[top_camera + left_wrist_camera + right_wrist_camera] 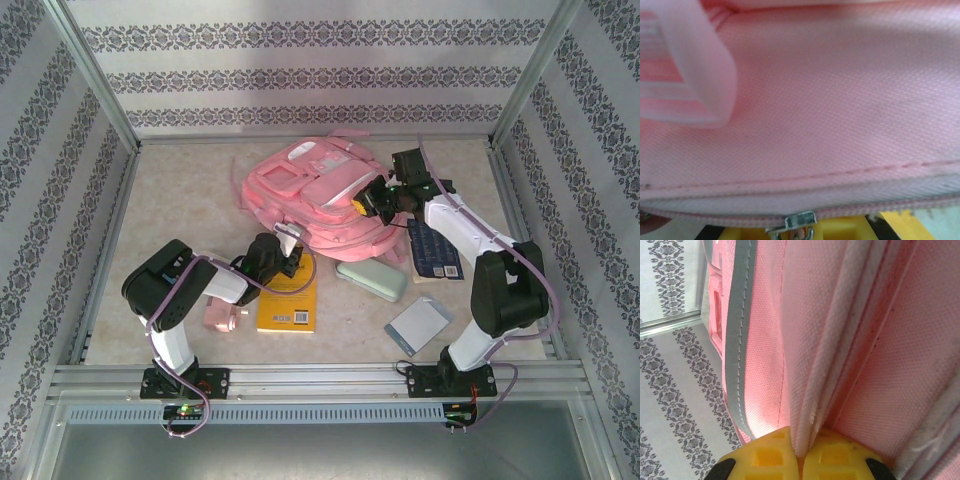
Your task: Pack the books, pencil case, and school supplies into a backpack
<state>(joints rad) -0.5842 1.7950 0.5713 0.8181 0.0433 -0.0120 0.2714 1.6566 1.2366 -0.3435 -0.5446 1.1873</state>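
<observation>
The backpack [310,190] lies upper centre. Our left gripper [288,245] pinches its zip pull [799,220] at the lower edge, and the zip runs sideways from there. Our right gripper [801,452] clamps a fabric fold [805,405] on its right side.

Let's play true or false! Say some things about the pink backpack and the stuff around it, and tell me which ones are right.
1. The right gripper pinches a fold of the pink backpack. True.
2. The yellow book is already inside the backpack. False: it lies on the table, in front of the backpack.
3. The mint pencil case lies between the yellow book and the navy book. True.
4. The grey-blue pad sits on top of the backpack. False: it lies on the table by the right arm's base.
5. The left gripper is wide open. False: it is shut at the backpack's zip pull.
</observation>
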